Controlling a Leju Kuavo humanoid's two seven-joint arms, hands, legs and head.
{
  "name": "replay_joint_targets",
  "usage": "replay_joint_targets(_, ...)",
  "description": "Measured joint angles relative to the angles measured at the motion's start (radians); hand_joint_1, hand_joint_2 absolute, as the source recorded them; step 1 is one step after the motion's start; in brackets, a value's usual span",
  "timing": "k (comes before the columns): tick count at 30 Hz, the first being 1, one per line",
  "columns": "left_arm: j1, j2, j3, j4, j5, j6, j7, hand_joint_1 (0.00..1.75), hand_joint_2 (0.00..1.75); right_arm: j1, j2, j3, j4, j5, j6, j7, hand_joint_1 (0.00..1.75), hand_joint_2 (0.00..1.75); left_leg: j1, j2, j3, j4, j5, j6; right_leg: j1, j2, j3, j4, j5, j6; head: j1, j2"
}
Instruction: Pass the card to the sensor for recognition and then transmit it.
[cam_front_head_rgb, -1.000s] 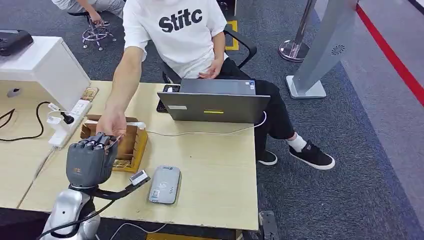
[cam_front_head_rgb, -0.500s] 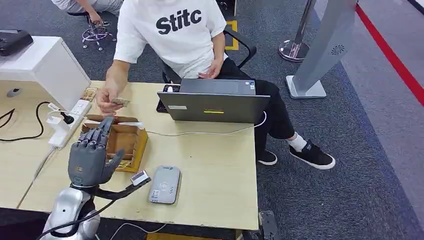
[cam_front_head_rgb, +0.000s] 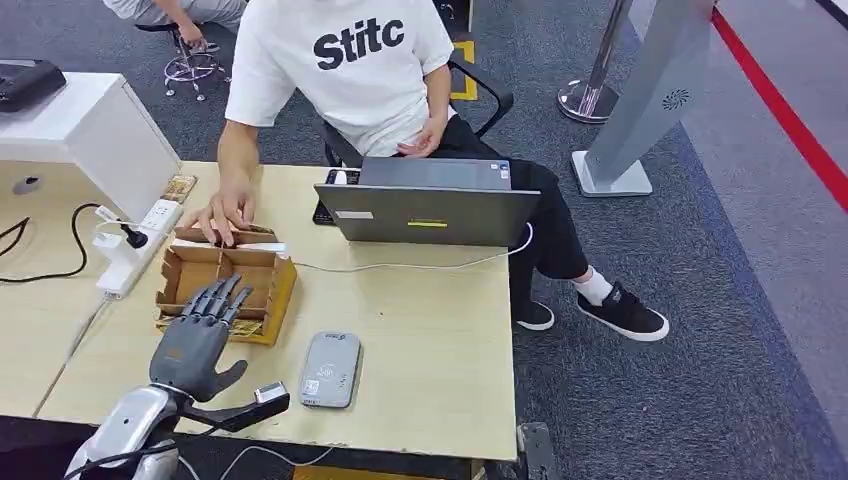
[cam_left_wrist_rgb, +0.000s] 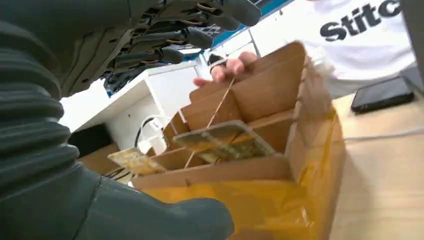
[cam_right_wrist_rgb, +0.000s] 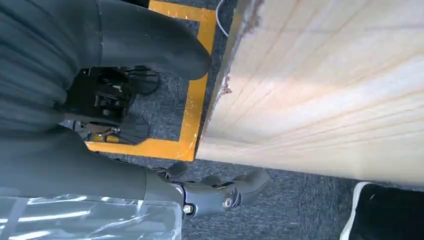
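My left hand (cam_front_head_rgb: 197, 343) hovers open over the near side of the cardboard box (cam_front_head_rgb: 268, 291), fingers spread and holding nothing. In the left wrist view its fingers (cam_left_wrist_rgb: 190, 36) reach over the box (cam_left_wrist_rgb: 310, 150), where one card (cam_left_wrist_rgb: 222, 140) lies tilted in a compartment and another card (cam_left_wrist_rgb: 134, 160) sits nearer. The grey card sensor (cam_front_head_rgb: 330, 368) lies flat on the table to the right of my hand. A person's hand (cam_front_head_rgb: 225, 213) rests on the box's far rim, its fingers (cam_left_wrist_rgb: 227, 70) over the back wall. My right hand (cam_right_wrist_rgb: 115, 170) hangs empty beside the table's side panel (cam_right_wrist_rgb: 325, 100).
The person in a white shirt (cam_front_head_rgb: 350, 60) sits behind an open laptop (cam_front_head_rgb: 430, 205) at the table's far edge, its cable trailing across the top. A white power strip (cam_front_head_rgb: 135, 250) and a white box (cam_front_head_rgb: 90, 130) stand at the left.
The person took the card out of my left hand and drew it back to the box's far rim. My left hand opened, then sank lower and nearer to me.
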Motion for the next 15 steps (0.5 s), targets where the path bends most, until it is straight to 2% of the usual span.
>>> replay_joint_targets(4, 0.003, 0.011, 0.000, 0.014, -0.002, -0.003, 0.011, 0.00, 1.75, 0.000, 0.000, 0.000, 0.000, 0.000, 0.000, -0.001, 0.00, 1.75, 0.000, 0.000, 0.000, 0.000, 0.000, 0.000, 0.000, 0.000, 0.000, 0.000, 0.000, 0.000, 0.000, 0.000)
replay_joint_targets(6, 0.006, 0.011, 0.000, 0.018, -0.009, 0.019, 0.018, 0.00, 1.75, 0.001, 0.000, 0.000, 0.000, -0.002, 0.002, -0.002, 0.00, 1.75, 0.000, 0.000, 0.000, 0.000, 0.000, 0.000, 0.000, 0.000, 0.000, 0.000, 0.000, 0.000, 0.000, 0.000)
replay_joint_targets(11, 0.011, 0.003, 0.006, 0.027, -0.064, 0.199, 0.029, 0.00, 1.75, 0.001, 0.000, -0.001, 0.000, -0.013, 0.013, 0.003, 0.00, 1.75, 0.000, 0.000, 0.000, 0.000, 0.000, 0.000, 0.000, 0.000, 0.000, 0.000, 0.000, 0.000, 0.000, 0.000)
replay_joint_targets(13, 0.011, -0.005, 0.010, 0.032, -0.084, 0.244, 0.029, 0.00, 1.75, 0.001, 0.000, -0.001, 0.000, -0.013, 0.015, 0.008, 0.00, 1.75, 0.000, 0.000, 0.000, 0.000, 0.000, 0.000, 0.000, 0.000, 0.000, 0.000, 0.000, 0.000, 0.000, 0.000)
replay_joint_targets(15, 0.009, -0.011, 0.010, 0.042, -0.102, 0.260, 0.029, 0.00, 1.75, 0.001, 0.000, -0.001, 0.000, -0.012, 0.018, 0.008, 0.00, 1.75, 0.000, 0.000, 0.000, 0.000, 0.000, 0.000, 0.000, 0.000, 0.000, 0.000, 0.000, 0.000, 0.000, 0.000)
